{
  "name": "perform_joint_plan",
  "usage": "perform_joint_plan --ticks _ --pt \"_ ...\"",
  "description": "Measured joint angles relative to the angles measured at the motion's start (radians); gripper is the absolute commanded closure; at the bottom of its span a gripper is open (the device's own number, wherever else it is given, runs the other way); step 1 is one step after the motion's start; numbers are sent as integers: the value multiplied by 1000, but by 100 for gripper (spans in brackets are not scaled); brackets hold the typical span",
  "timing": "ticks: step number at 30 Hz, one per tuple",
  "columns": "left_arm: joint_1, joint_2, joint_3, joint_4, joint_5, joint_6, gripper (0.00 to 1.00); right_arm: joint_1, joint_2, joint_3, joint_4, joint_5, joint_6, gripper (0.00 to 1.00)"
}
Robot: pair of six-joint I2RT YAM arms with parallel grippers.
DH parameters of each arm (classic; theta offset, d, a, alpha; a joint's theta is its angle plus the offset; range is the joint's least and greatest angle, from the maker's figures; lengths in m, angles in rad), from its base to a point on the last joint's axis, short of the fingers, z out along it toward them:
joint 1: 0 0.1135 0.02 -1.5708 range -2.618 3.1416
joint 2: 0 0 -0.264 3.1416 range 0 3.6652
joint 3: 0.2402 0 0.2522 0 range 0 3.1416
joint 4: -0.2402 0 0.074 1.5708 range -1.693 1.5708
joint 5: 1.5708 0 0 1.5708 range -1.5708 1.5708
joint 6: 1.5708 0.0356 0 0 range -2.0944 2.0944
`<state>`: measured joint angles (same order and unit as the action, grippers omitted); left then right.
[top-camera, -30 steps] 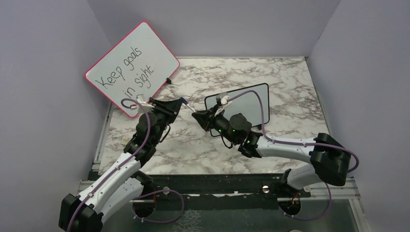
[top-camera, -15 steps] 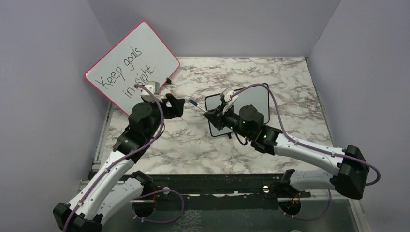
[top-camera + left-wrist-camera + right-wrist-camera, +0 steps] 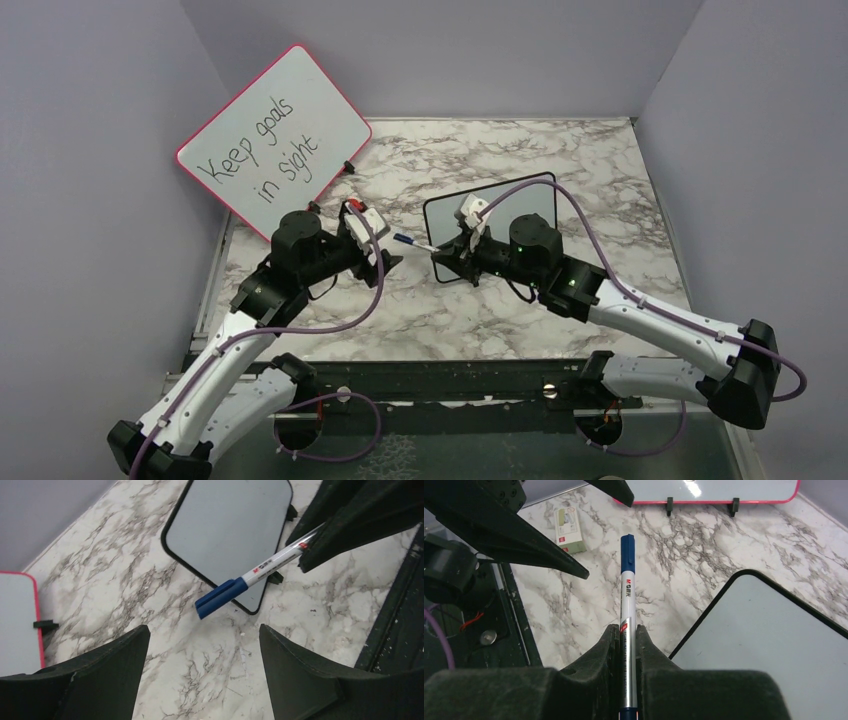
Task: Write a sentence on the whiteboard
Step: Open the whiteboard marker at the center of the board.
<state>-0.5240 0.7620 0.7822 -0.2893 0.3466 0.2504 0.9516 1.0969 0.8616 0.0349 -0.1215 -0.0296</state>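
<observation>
Marker (image 3: 626, 580) first: your right gripper (image 3: 626, 630) has it pinched by the silver barrel, fingers closed tight on either side, with the blue cap (image 3: 220, 594) on and pointing away toward your left arm. Your left gripper (image 3: 202, 627) stands wide apart and holds nothing; it sits just short of the capped end, with clear space between its fingers (image 3: 107, 680) and the marker. You will find the whiteboard (image 3: 230, 525), the black-framed one with rounded corners, resting on the marble table (image 3: 600, 170) right of centre, just beyond your right gripper, its face a plain grey sheet in both wrist views. From the left wrist, the marker's barrel crosses over the board's near corner. A larger red-framed board (image 3: 275, 140) reading "Keep goals in sight" stands tilted at the back left, and a small box (image 3: 569, 530) lies on the table near it.
</observation>
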Motion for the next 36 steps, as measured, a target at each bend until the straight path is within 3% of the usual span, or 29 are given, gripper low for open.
perform_joint_plan --ticks 9,19,25,30,36 --pt "0 39 62 -109 266 154 30 0 -3 0 -38 -151 -55 99" --pt "0 94 82 -220 402 240 60 0 -10 0 -38 -244 -83 99" --pt "13 111 94 -239 449 271 90 0 -12 -1 -39 -270 -92 99" --pt "19 110 94 -288 512 311 100 -5 -16 -1 -53 -312 -110 99" --pt "34 109 94 -293 570 324 100 -5 -27 -6 -50 -340 -109 74"
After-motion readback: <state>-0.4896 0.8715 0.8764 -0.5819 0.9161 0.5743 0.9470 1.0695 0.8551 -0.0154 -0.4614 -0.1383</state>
